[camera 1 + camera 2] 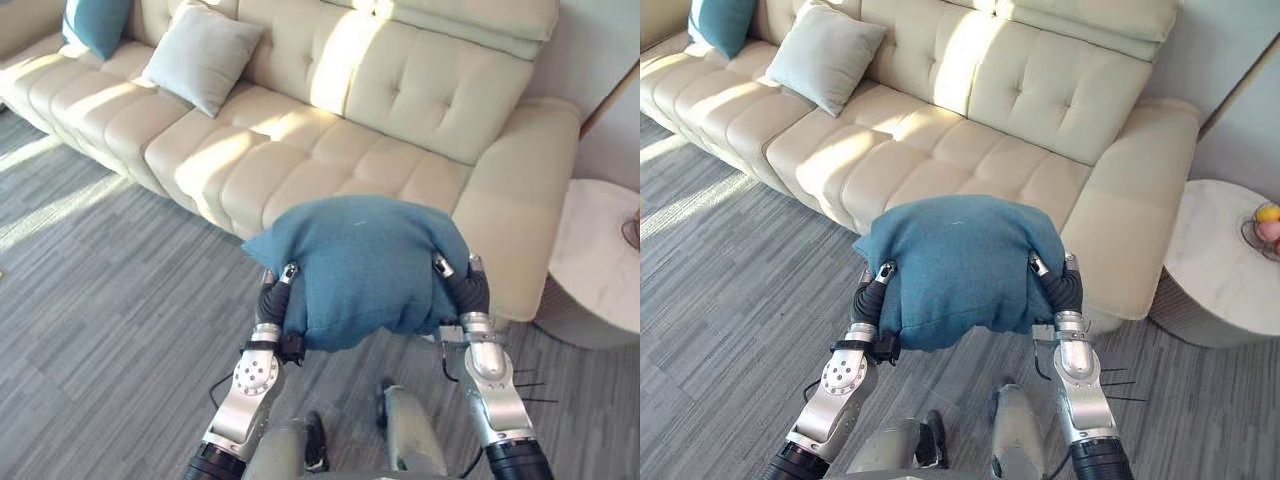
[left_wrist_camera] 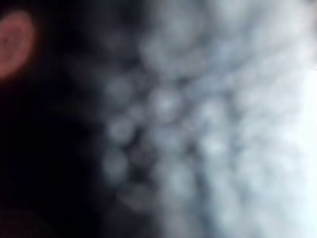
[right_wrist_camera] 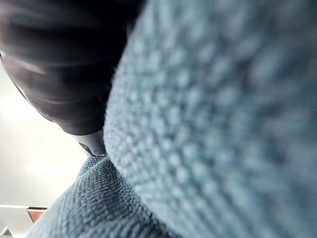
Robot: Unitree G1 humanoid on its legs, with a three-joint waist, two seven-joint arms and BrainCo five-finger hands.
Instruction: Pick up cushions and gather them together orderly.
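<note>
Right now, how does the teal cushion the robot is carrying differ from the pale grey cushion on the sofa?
Colour: the carried teal cushion is deep blue-green; the pale grey cushion is light. Support: the teal cushion is held in the air between the left robot hand and right robot hand; the grey one leans against the sofa backrest. Both are soft, roughly square.

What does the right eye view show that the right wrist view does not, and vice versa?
The right eye view gives the sofa, a pale cushion on it, a side table with fruit, and the left robot hand and right robot hand at the sides of the blue cushion. The right wrist view gives the cushion's weave from very close. Both share the blue cushion.
</note>
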